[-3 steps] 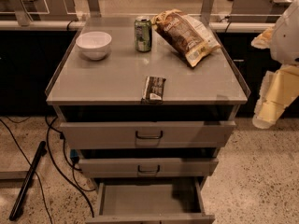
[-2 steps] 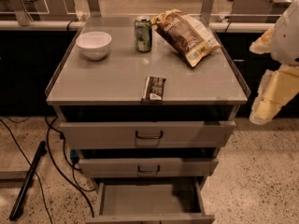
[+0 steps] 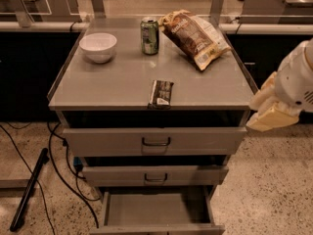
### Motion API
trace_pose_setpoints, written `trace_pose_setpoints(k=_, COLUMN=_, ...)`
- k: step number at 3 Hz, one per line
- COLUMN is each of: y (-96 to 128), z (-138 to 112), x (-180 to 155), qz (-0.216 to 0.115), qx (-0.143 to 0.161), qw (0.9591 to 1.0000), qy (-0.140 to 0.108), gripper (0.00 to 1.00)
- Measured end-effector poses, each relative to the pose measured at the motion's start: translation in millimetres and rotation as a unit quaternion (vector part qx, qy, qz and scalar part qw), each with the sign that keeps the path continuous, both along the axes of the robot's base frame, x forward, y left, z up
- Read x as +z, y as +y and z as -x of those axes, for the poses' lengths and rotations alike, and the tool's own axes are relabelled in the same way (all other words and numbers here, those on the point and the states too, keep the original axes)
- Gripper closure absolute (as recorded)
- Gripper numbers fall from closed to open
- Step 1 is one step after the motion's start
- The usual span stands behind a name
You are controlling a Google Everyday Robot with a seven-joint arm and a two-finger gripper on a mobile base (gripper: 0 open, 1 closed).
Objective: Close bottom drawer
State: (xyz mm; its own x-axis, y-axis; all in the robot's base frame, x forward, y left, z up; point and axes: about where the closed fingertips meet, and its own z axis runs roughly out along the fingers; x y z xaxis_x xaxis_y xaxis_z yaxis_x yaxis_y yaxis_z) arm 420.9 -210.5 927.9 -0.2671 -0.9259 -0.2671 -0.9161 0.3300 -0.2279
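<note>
The bottom drawer (image 3: 156,210) of the grey metal cabinet is pulled far out. It is a shallow, empty tray, and its front runs along the lower edge of the view, so its handle does not show. My gripper (image 3: 270,109), cream-coloured on a white arm, hangs to the right of the cabinet, higher than the top drawer (image 3: 156,141) and well above the bottom drawer. It touches nothing. The middle drawer (image 3: 155,175) and the top drawer both stand slightly open.
On the cabinet top (image 3: 112,82) are a white bowl (image 3: 98,46), a green can (image 3: 149,35), a chip bag (image 3: 194,37) and a dark snack bar (image 3: 161,93) at the front edge. Black cables (image 3: 58,165) and a dark bar (image 3: 29,190) lie on the floor at the left.
My gripper has moved left and slightly down, closer to the cabinet's right side. The drawers and the things on top have not moved.
</note>
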Motion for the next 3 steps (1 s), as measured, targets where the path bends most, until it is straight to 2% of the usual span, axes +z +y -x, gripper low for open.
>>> trace_pose_setpoints(k=1, y=11.2, z=16.9, x=-50.9, qz=-0.031, qx=-0.013, qw=0.9994, qy=0.006, gripper=0.85)
trace_pose_setpoints(k=2, y=26.0, z=30.4, x=-108.7, qz=-0.054, qx=-0.011, qw=0.9982, qy=0.021, gripper=1.0)
trace_pose_setpoints(k=3, y=45.9, z=57.9, x=-187.8, qz=-0.075, qx=-0.004, qw=0.9951, qy=0.065, gripper=1.0)
